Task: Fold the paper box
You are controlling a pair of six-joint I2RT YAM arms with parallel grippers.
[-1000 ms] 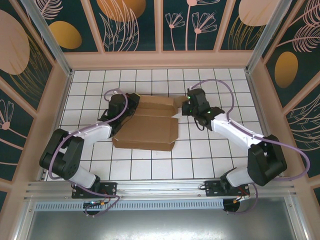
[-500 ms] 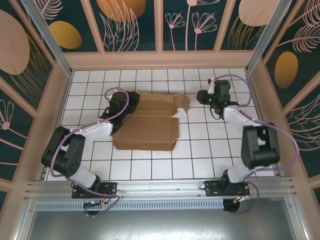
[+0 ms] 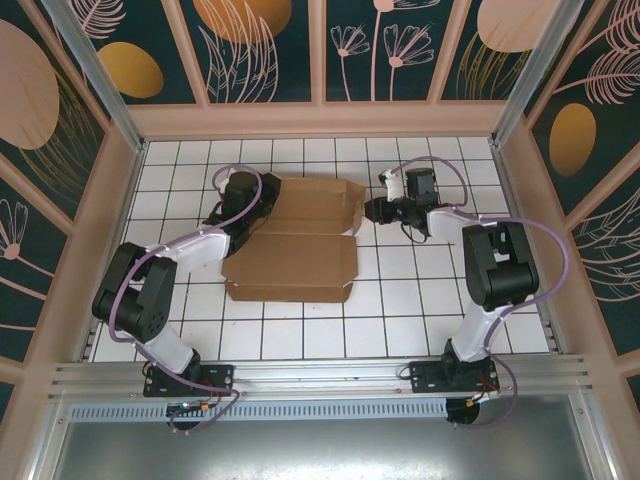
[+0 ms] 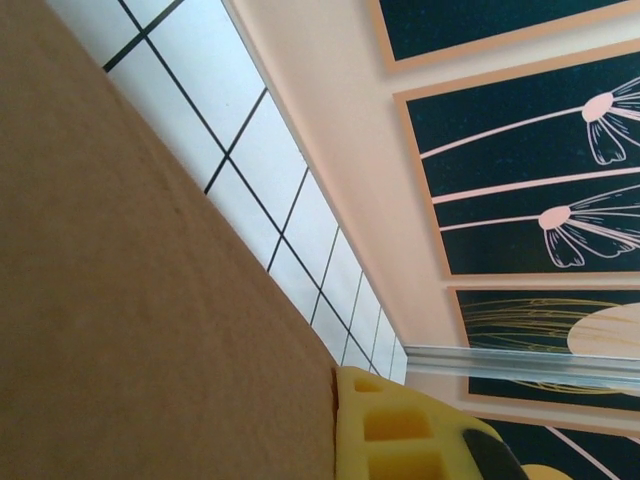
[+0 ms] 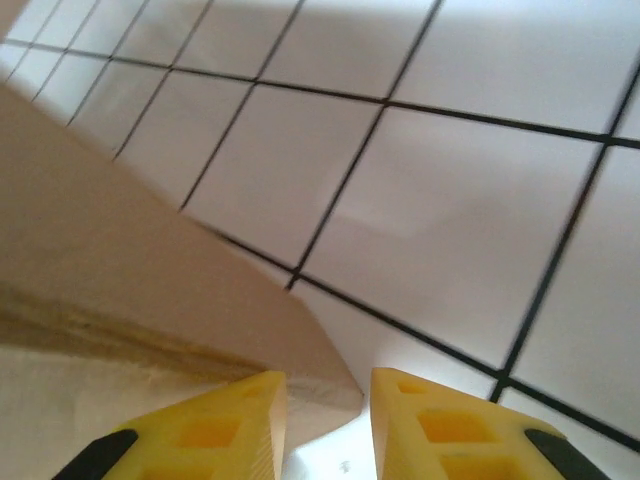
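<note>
The paper box [image 3: 293, 262] is brown cardboard lying partly folded mid-table, its back panel [image 3: 312, 205] tilted up. My left gripper [image 3: 262, 196] sits at that panel's left edge. In the left wrist view the cardboard [image 4: 130, 300] presses against a yellow finger [image 4: 400, 430] of the left gripper [image 4: 338, 400], which is shut on the sheet. My right gripper [image 3: 373, 212] is at the box's right flap. In the right wrist view the right gripper [image 5: 328, 385] is open, with the flap's corner [image 5: 320, 375] lying between its fingers and a gap on the right side.
The floor is white tile with a black grid [image 3: 420, 290]. Peach walls [image 3: 320, 120] with dark floral panels close the back and both sides. A metal rail [image 3: 320, 375] runs along the near edge, by the arm bases.
My right arm swung out to the back right, then came back to the box's right flap with its jaws wider apart. The left gripper stayed shut and shifted slightly toward the back.
</note>
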